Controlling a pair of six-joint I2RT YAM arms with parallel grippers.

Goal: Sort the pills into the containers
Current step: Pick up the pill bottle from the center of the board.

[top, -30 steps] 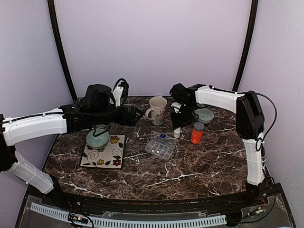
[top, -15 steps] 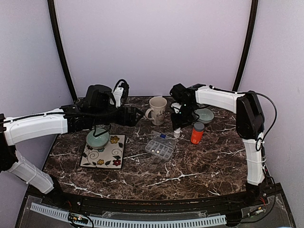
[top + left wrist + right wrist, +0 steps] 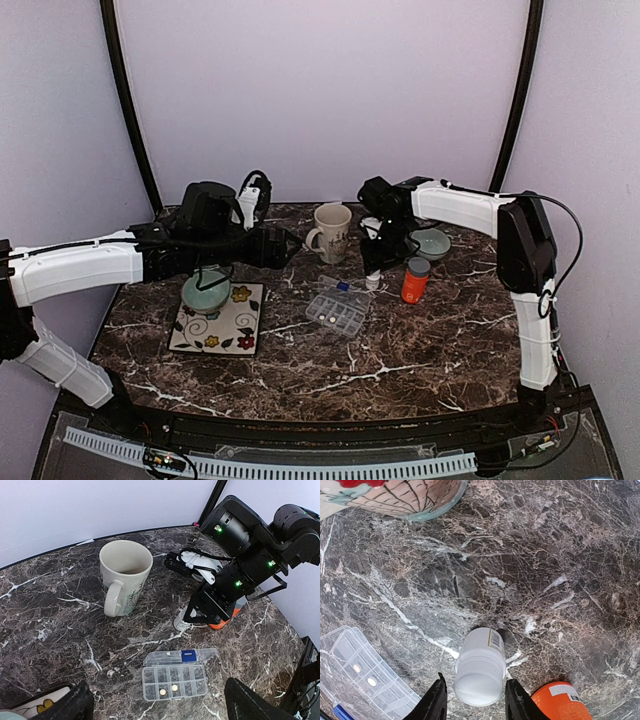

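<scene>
Right hand straddles white bottle, grip unclear | left hand released, empty | risk: loose hold tips bottle toward box at its left.

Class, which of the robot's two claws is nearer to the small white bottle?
Right. The right claw straddles the white bottle, one finger on each side. The left claw hangs wide open just left of the mug, farther from the bottle.

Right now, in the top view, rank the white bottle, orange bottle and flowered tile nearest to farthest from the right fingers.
1. White bottle, between the right fingers.
2. Orange bottle, just right of it.
3. Flowered tile, far left.
</scene>
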